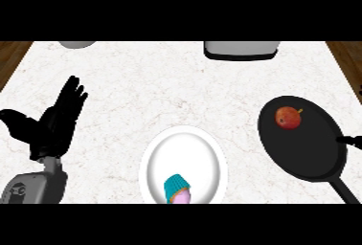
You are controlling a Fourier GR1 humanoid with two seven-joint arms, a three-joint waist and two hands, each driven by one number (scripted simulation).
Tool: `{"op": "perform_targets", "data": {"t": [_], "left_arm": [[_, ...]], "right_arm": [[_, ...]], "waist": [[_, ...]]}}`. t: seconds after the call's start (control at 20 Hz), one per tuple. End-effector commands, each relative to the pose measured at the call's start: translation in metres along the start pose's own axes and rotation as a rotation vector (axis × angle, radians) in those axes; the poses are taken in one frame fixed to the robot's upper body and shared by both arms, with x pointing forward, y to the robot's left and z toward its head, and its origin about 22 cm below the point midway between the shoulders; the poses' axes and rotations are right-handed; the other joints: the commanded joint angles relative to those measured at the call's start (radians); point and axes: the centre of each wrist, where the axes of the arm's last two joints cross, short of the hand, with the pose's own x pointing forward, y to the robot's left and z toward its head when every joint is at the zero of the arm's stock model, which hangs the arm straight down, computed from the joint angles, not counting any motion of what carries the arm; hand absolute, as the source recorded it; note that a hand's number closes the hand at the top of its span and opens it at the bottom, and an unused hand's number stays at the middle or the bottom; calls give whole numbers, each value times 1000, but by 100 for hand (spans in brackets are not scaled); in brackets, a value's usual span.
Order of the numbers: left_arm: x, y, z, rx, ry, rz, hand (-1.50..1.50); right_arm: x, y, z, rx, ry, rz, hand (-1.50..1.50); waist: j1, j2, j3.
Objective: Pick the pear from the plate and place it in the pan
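From my seat I see the white marble counter (176, 81) filling the head view. On it, well to the right of my left hand, lies the black pan (311, 158), its handle running toward the lower right corner. Between the left hand and the pan sits the white plate (159, 162), close to the near edge. My left hand (53, 127) stands over the counter at the view's left, on its grey forearm (32, 186), fingers straight and spread apart, thumb out to the side, holding nothing. Far beyond that hand, at the counter's back edge, I make out a grey box-shaped thing (240, 49) and part of a pale rounded object (76, 44) (both cut off, so I cannot name them). The pear (288, 116), reddish with a short stem, rests inside the pan near its far rim. A small teal and pink item (177, 189) lies on the plate's near part. At the right edge, just over the pan's rim, only a dark tip of my right hand (351, 140) shows; I cannot tell its state.
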Motion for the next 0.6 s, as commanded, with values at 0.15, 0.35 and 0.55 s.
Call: {"op": "perform_targets", "data": {"t": [0.15, 0.35, 0.55], "left_arm": [[11, -4, -3, -5, -10, 8, 0], [7, 5, 9, -8, 2, -3, 0], [-16, -1, 12, -16, 11, 21, 0]], "right_arm": [[-13, -85, 65, 23, -41, -248, -150], [-7, -119, 94, 42, -65, -260, -150], [-19, -102, 102, 37, -72, -240, -150]], "waist": [[-1, 2, 2], [6, 0, 3], [9, 3, 3]]}}
